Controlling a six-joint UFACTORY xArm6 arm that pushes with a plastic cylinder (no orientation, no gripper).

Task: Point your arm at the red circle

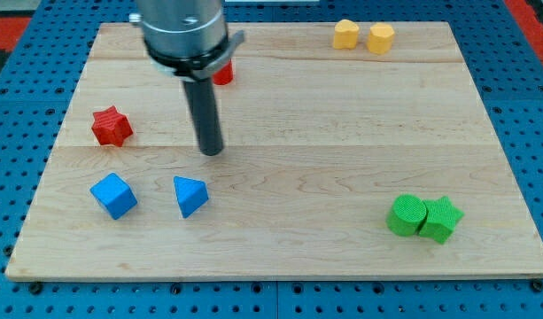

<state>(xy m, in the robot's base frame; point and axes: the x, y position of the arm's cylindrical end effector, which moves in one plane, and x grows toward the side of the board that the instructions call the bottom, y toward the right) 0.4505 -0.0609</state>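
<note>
The surface [342, 133] carries the red circle [223, 73] at upper left of the frame, largely hidden behind the arm's housing. My tip [212, 151] rests on bare wood below it, apart, right of the red star [111, 126] and with the blue triangle near. No claw is fitted, so no state applies; pointing judged unfinished, a short approach toward the frame's top remaining.

red block [223, 73] mostly hidden behind the arm [184, 31], shape unclear, arm cut off at the view's top
</note>
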